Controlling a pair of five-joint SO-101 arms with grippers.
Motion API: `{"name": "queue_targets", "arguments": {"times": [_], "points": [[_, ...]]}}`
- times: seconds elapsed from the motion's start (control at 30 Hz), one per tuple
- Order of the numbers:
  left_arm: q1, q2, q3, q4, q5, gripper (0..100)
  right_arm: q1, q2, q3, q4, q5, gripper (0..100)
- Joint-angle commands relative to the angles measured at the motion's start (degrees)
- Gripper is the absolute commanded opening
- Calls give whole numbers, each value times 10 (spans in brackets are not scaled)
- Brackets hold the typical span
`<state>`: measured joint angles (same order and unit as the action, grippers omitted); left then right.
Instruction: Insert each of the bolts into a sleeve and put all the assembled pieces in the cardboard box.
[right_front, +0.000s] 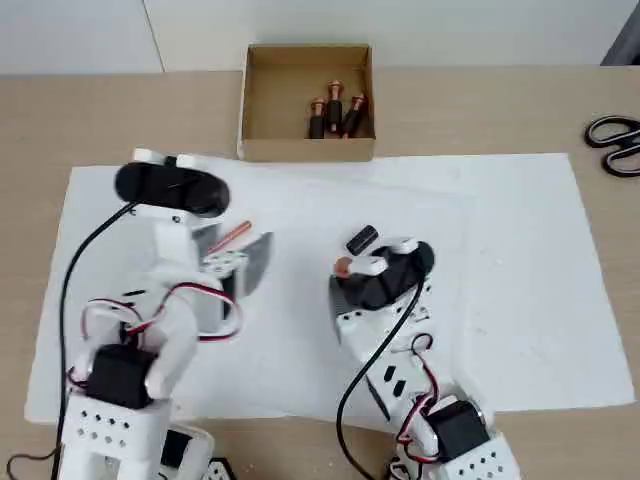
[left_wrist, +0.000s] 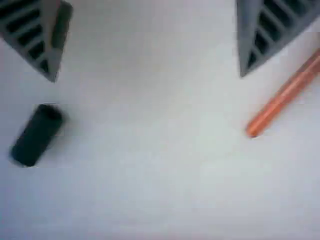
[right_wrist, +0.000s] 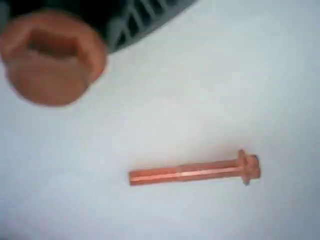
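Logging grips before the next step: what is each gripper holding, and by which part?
The right gripper holds a copper-coloured metal bolt, apparently by its hidden shank, head free. The left gripper is open, holding nothing.

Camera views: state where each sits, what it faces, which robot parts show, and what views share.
High view: above the table, looking down; both arms show.
Left wrist view: on the left arm, facing the paper; open left gripper shows.
Right wrist view: on the right arm, facing the paper; right gripper clamps the held bolt.
Shared: the loose bolt, in all three.
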<state>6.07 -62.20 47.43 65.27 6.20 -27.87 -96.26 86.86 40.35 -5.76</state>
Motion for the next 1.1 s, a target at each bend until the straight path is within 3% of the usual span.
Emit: {"name": "queue_targets", "arguments": {"times": [0.0,0.13,0.33,0.67,1.07], "points": [[-85,-7,-47,56,-37,224,66,18,-36,-3,8,4],[-149,-3,-75,117,-37,224,125,130,-162,-4,20,4],[-155,-6,-77,191,-39,224,124,442,-441,-54,18,4],[-155,-7,-76,206,-36,223,79,968,-895,-169,18,4],[-152,-7,-74,209,-36,223,63,1364,-1261,-225,20,4]]}}
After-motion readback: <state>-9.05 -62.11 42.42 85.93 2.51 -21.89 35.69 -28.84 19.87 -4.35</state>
